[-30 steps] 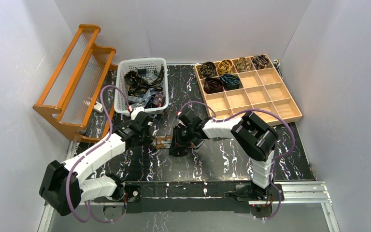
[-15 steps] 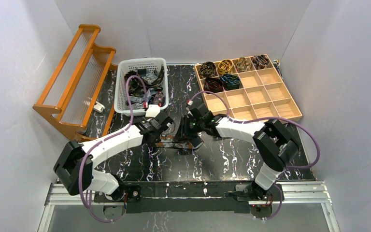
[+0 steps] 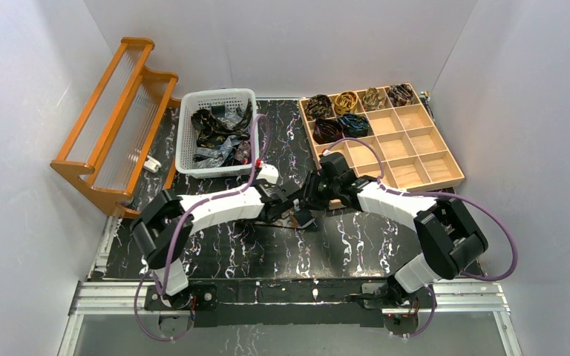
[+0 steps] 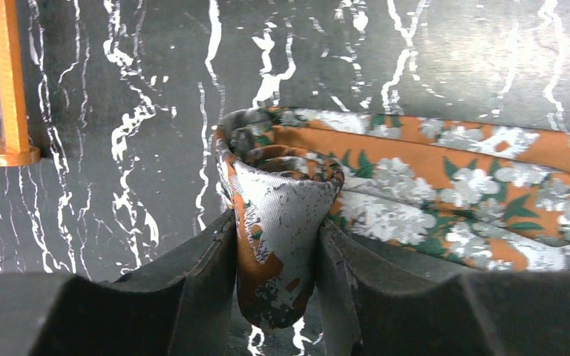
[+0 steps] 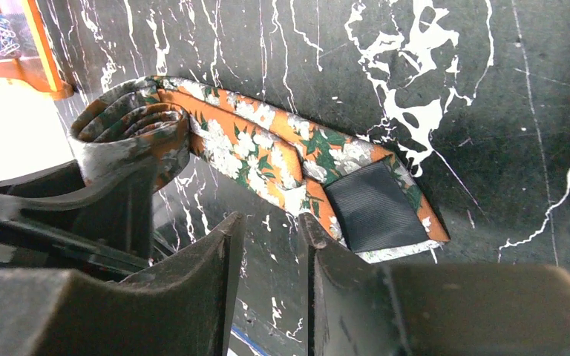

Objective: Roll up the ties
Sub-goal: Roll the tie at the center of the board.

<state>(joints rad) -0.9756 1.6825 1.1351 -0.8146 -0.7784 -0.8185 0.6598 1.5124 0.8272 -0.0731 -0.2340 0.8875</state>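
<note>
Tie (image 4: 282,222) on table (image 4: 453,59), just off tray's (image 3: 423,141) near-left corner. Left gripper (image 4: 274,289) clamped on rolled end, pads touching roll both sides; loose tail lies flat beside it. Right gripper (image 5: 267,259) empty, jaws narrow gap, hovering over tail.

Risks:
- Inner turns look slack, could telescope or spring open if clamp eases.
- Right fingers may snag tail, drag roll sideways.
- Tail end showing dark lining could wind in crooked.

Top view evenly lit, soft shadows. Right wrist: blown-out white patch just below the wooden rack (image 5: 22,74), foreground slightly soft.
</note>
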